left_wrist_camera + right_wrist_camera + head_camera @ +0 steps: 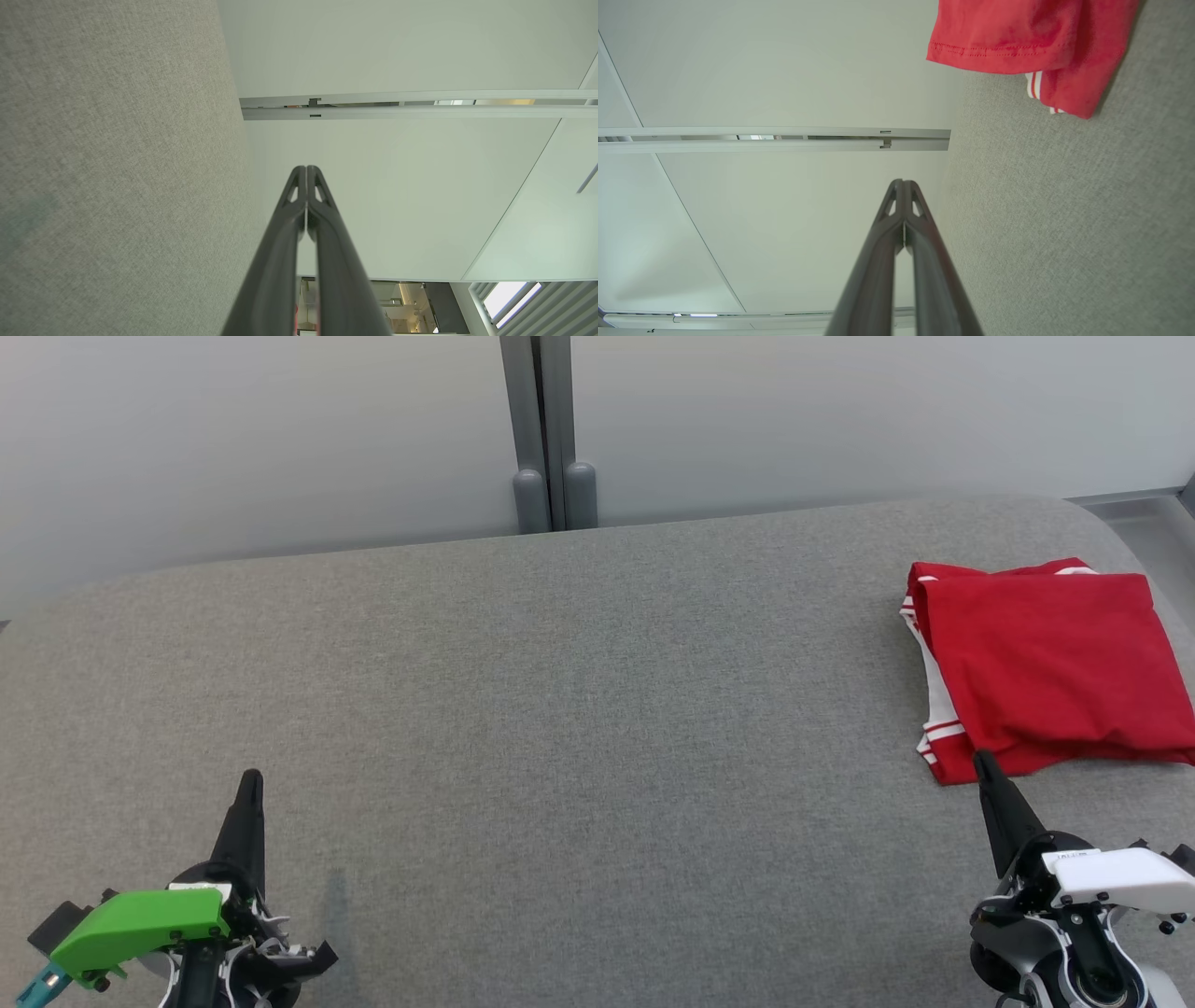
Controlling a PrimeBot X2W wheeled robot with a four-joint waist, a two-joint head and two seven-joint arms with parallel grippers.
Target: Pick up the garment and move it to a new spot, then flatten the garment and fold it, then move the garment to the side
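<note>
A desk covered in grey fabric, with rounded far corners, spans the picture. At its right side lies the folded red garment, a rough rectangle with white striped trim showing along its left edge; its right side runs off the picture. The right gripper, under a white wrist cover, has its fingers pressed together into one dark spike whose tip meets the garment's near left corner; contact cannot be judged. The left gripper, by a green wrist cover, is likewise closed, over bare fabric, well apart from the garment. Behind stand pale wall panels split by a grey post
</note>
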